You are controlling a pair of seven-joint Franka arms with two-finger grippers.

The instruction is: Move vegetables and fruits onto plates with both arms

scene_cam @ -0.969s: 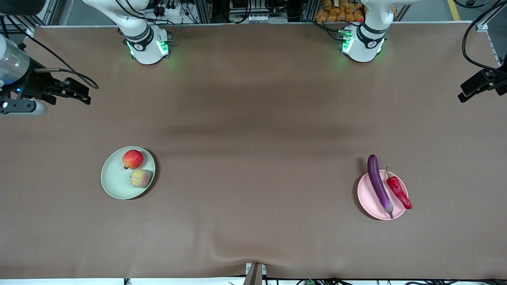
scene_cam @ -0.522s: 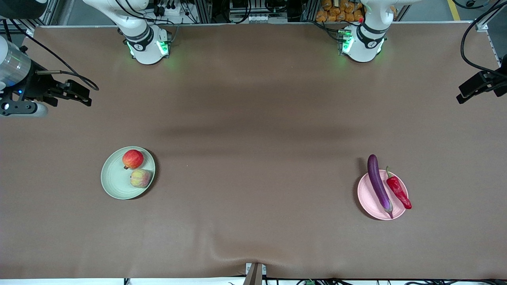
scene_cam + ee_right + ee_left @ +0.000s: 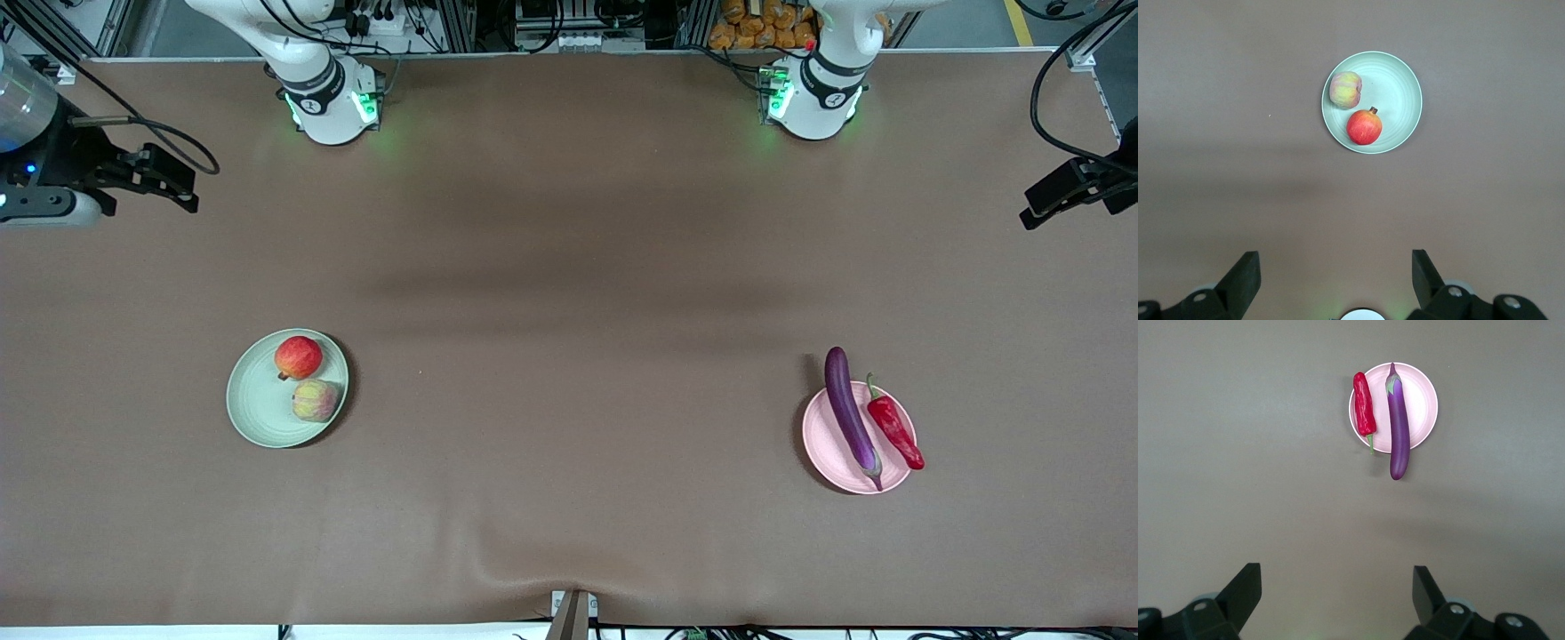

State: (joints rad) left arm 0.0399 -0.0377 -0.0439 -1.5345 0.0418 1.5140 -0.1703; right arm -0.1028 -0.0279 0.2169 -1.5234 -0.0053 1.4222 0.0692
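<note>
The pale green plate (image 3: 258, 404) holds the red round fruit (image 3: 299, 357) and the yellow-green ribbed fruit (image 3: 315, 401). The pale pink plate (image 3: 822, 444) holds the purple eggplant (image 3: 849, 413), which overhangs its rim, and the red chili (image 3: 895, 431). My right gripper (image 3: 182, 188) is open and empty, high over the right arm's end of the table. My left gripper (image 3: 1029, 209) is open and empty, high over the left arm's end. The right wrist view shows the open gripper (image 3: 1336, 263) and the green plate (image 3: 1395, 80). The left wrist view shows the open gripper (image 3: 1337, 577) and the pink plate (image 3: 1423, 397).
A brown cloth (image 3: 569, 293) covers the whole table. The two arm bases (image 3: 331, 102) (image 3: 813, 98) stand at the edge farthest from the front camera. A small mount (image 3: 571, 613) sits at the nearest edge. Wide bare cloth lies between the two plates.
The right gripper has drawn back a little toward the base edge of the table, the left one hardly at all. The plates and their contents have not moved.
</note>
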